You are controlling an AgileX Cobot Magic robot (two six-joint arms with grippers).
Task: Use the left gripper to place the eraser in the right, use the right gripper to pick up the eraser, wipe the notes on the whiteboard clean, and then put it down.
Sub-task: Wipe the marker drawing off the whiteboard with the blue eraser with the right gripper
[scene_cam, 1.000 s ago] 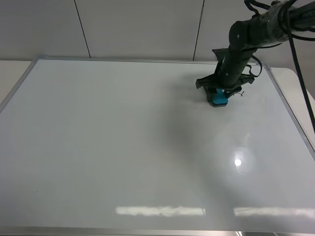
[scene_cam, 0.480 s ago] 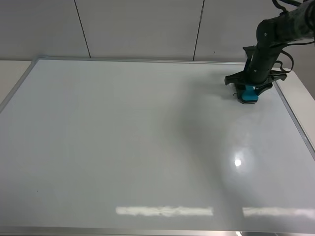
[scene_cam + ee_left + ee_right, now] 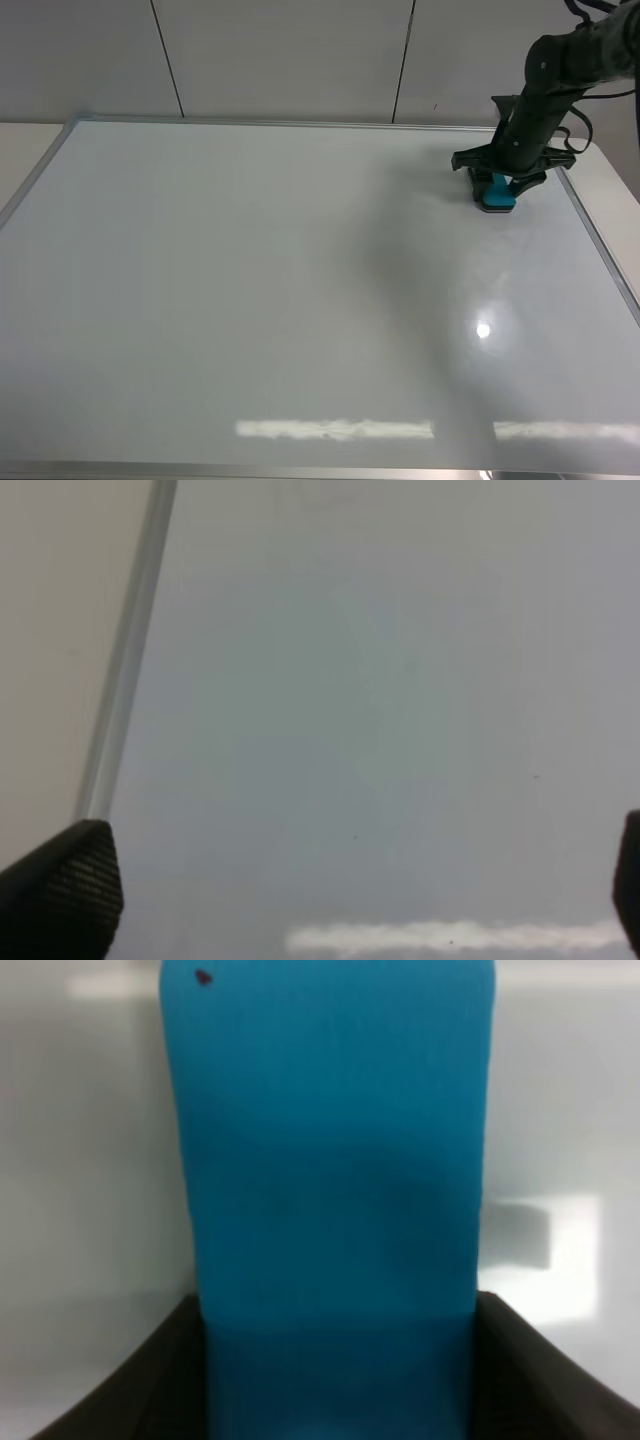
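The whiteboard (image 3: 250, 280) fills most of the exterior high view. At its far right corner my right gripper (image 3: 498, 182) is shut on the teal-blue eraser (image 3: 496, 195), which rests flat on the board. In the right wrist view the eraser (image 3: 330, 1190) fills the middle between the dark fingers (image 3: 150, 1390). No notes show on the board; the patch under the eraser is hidden. My left gripper (image 3: 330, 890) hangs open and empty over the whiteboard (image 3: 380, 680), with only its fingertips (image 3: 60, 890) showing. The left arm is outside the exterior high view.
The board's silver frame (image 3: 590, 235) runs just right of the eraser, and its left rail (image 3: 125, 670) shows near the left gripper. Pale tabletop (image 3: 20, 145) borders the board. Wall panels (image 3: 280, 60) stand behind it.
My right gripper slid the eraser rightward across the far part of the board, then a little back to the left. The dark scribble seen beside the eraser earlier no longer shows.
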